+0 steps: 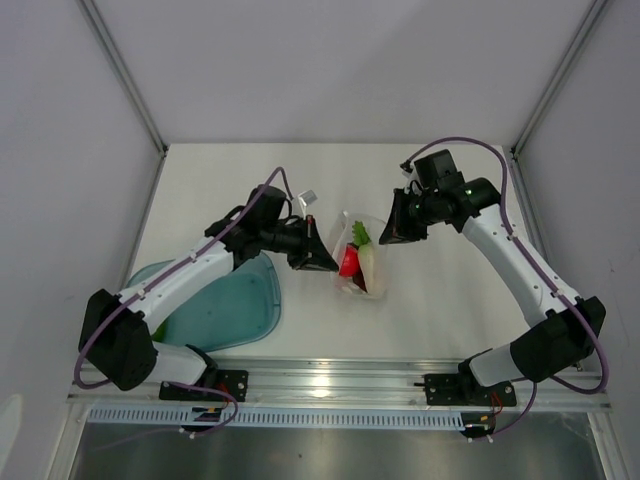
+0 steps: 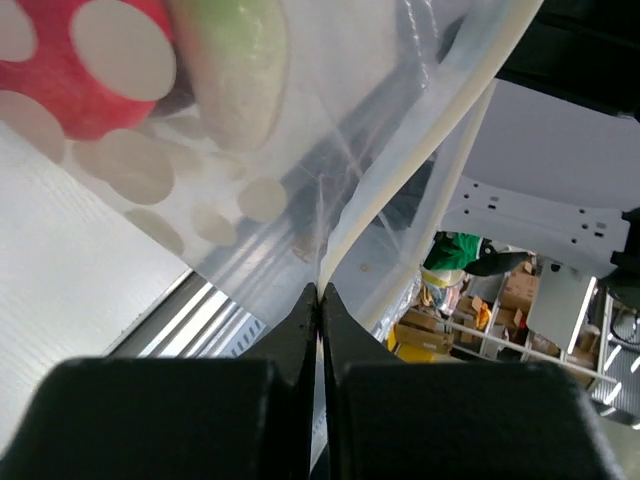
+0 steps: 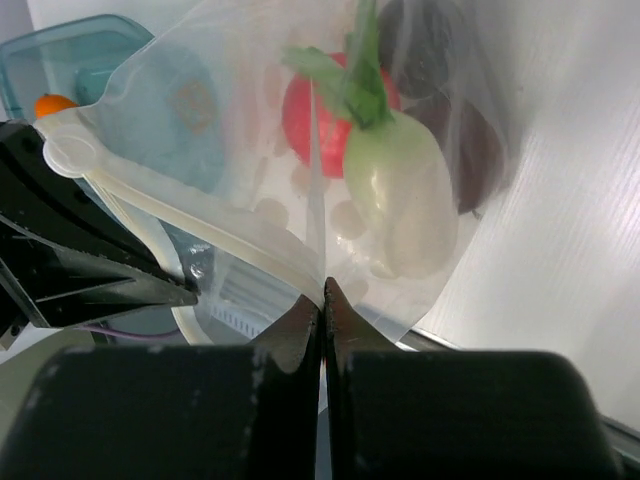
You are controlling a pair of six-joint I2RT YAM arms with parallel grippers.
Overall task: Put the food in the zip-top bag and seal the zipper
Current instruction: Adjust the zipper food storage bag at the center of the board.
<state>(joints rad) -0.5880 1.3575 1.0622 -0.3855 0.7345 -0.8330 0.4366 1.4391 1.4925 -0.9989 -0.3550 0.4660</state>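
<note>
The clear zip-top bag (image 1: pixel 358 262) hangs between my two grippers at the table's middle. It holds a red round fruit (image 3: pixel 312 122), a white oblong piece with green leaves (image 3: pixel 400 195) and a dark maroon piece (image 3: pixel 478 150). My left gripper (image 2: pixel 320 290) is shut on the bag's mouth edge beside the whitish zipper (image 2: pixel 400 180). My right gripper (image 3: pixel 323 288) is shut on the opposite mouth edge, on the zipper (image 3: pixel 200 215). In the top view the left gripper (image 1: pixel 322 262) is at the bag's left and the right gripper (image 1: pixel 392 235) at its upper right.
The teal translucent tray (image 1: pixel 225 305) lies at the near left under my left arm. An orange bit (image 3: pixel 55 104) lies in the tray in the right wrist view. A small white wrist camera sits behind the left gripper. Metal rails run along the table's near edge.
</note>
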